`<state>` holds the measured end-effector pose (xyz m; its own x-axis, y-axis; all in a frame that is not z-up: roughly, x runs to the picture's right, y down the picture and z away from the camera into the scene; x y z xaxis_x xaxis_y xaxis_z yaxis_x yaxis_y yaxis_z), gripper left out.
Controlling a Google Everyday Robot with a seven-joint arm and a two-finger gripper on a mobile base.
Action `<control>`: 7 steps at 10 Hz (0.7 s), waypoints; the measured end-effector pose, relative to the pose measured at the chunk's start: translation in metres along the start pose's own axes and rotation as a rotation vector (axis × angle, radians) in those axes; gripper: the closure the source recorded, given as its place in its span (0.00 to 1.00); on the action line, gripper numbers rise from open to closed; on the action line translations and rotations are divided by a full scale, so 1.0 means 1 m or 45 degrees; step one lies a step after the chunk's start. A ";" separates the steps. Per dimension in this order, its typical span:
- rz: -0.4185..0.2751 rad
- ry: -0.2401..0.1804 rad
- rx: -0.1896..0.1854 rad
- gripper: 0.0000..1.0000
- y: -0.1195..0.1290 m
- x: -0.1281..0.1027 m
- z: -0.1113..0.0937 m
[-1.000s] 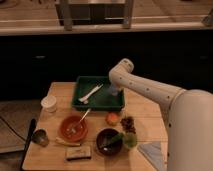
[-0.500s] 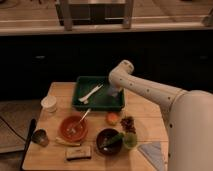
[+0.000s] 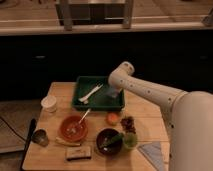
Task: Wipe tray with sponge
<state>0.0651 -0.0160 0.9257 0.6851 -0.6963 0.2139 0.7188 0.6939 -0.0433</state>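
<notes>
arm (image 3: 150, 94): white, smooth, tubular | joint (image 3: 123, 71): rounded white cap | end effector (image 3: 114, 95): pale, over tray (image 3: 101, 101) right side

White arm (image 3: 150, 95) reaching in from lower right, sharply bent; claw (image 3: 114, 94) pointing down, mid-frame

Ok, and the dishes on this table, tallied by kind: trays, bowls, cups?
Trays: 1, the dark-green tray, with the gripper over its right side.
Bowls: 2, the orange bowl and the dark bowl.
Cups: 3, the white cup, the green cup and the grey metal cup.
Total: 6.
</notes>
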 end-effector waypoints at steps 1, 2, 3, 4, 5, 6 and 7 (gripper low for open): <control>-0.011 -0.004 0.004 1.00 0.000 -0.001 0.001; -0.025 -0.013 0.011 1.00 0.001 -0.002 0.002; -0.034 -0.017 0.015 1.00 0.001 -0.002 0.002; -0.044 -0.021 0.020 1.00 0.000 -0.004 0.003; -0.057 -0.025 0.023 1.00 0.000 -0.004 0.004; -0.071 -0.029 0.028 1.00 0.000 -0.005 0.005; -0.079 -0.032 0.031 1.00 0.000 -0.006 0.006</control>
<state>0.0605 -0.0111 0.9305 0.6357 -0.7337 0.2398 0.7567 0.6537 -0.0057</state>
